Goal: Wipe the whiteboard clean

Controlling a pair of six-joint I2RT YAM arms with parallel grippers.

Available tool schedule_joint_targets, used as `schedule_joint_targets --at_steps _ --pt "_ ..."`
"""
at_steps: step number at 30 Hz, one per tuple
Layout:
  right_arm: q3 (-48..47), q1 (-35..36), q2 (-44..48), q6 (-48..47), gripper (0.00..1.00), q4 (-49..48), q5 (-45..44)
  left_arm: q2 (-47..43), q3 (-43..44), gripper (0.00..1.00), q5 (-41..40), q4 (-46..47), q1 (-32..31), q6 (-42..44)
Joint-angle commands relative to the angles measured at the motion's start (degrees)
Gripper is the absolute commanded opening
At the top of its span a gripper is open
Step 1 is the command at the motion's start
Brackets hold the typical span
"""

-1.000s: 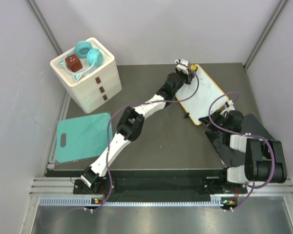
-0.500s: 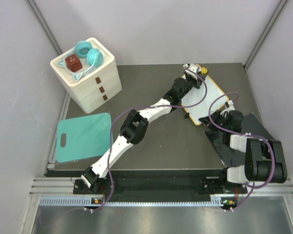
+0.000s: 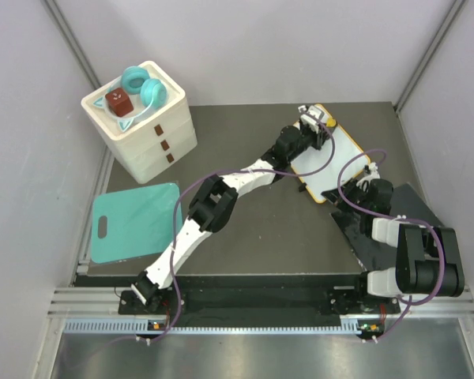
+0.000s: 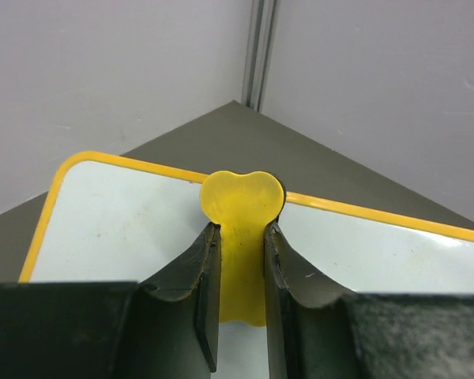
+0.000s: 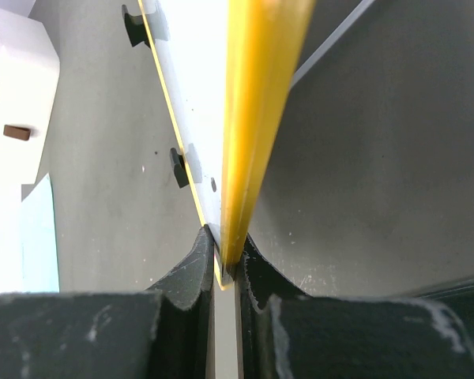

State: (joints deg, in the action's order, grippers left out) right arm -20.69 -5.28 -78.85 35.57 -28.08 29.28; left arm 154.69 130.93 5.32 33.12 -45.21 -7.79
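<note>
Starting nearest my side, my right end effector [image 3: 359, 190] sits just past the dark slab [image 3: 395, 219] on the right of the counter [image 3: 284, 229]. In the right wrist view its fingers [image 5: 196, 260] are pinched shut on the yellow frame at the near corner of the whiteboard [image 3: 341, 154], so I take it to be steadying the board. From the overhead view I cannot tell whether that edge is lifted or lies flat. The board runs diagonally from that corner towards the back of the counter. At its far end my left end effector [image 3: 316, 123] is stretched right across, closed on a yellow heart-shaped eraser [image 4: 242, 199]. The eraser rests at or just above the white surface, close to the far frame; the left wrist view does not show whether it actually touches. The surface I can see there carries only faint grey smudges and specks, with no legible writing. The stretch between the two end effectors looks plain white from above. I judge the wiping to be mostly done, with perhaps the far corner and some light residue left. The patch hidden beneath the left wrist I cannot check. The teal cutting board [image 3: 134, 223] and the drawer box [image 3: 148, 133] with headphones [image 3: 142, 85] on top sit well apart on the left, untouched.
</note>
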Motion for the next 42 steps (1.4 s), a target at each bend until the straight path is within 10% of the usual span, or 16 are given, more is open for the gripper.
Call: schedule_joint_targets --at_steps 1,19,42 --pt "0.3 2.47 -1.48 -4.99 0.0 8.3 1.92 -3.08 -5.07 0.0 2.42 -5.88 -3.65 0.84" --pt "0.21 2.47 -1.66 -5.16 0.0 8.12 2.36 7.64 9.78 0.0 -17.09 1.85 -1.37 4.98" --pt "-0.14 2.82 -1.92 -5.42 0.0 8.3 2.63 7.82 10.04 0.0 -9.36 10.73 -0.75 -3.1"
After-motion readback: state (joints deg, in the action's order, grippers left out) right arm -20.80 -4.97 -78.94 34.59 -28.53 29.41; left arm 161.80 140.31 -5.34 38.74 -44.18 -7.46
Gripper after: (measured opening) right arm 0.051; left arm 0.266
